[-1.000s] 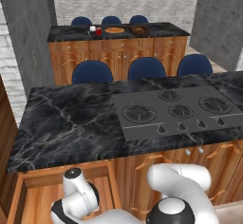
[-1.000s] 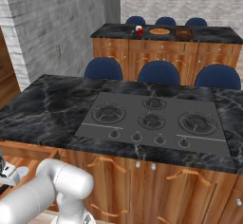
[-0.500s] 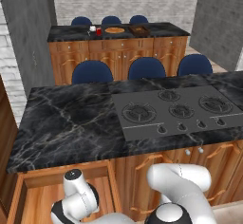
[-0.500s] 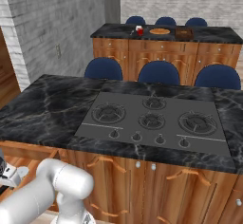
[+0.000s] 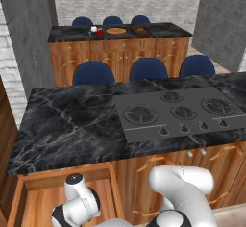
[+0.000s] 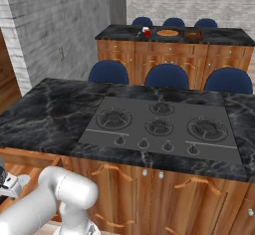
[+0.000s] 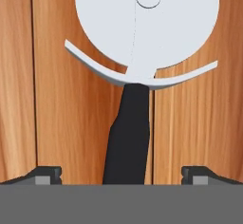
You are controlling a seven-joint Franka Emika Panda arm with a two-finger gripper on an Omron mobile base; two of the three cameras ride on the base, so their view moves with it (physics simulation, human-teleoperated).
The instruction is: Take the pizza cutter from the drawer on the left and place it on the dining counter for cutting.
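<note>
- Left base view. The drawer of reddish wood stands pulled out at 7 o'clock, under the edge of the marble island that carries the gas cooktop. The white arm bends down into it, its wrist over the drawer's floor. At 12 o'clock, beyond three blue chairs, the dining counter bears a pizza and a small red cup.

- Right base view. The same island lies across the middle, with the dining counter at 1 o'clock, well apart from the arm. The arm's white elbow rises at 7 o'clock and reaches off towards 9 o'clock.

- Hand view. The pizza cutter lies flat on the drawer's wooden floor: pale round wheel at 12 o'clock, curved guard below it, slim dark handle running down to 6 o'clock. The gripper hovers over it with fingers spread wide at 8 and 4 o'clock, the handle between them, untouched.

- Handling, as a judgement. The cutter looks light and rigid; the wheel is probably smooth, sharp-edged and free to spin, so a poor hold. The dark handle, near its middle, is the place to close on, fingers square across it to stop it twisting.
</note>
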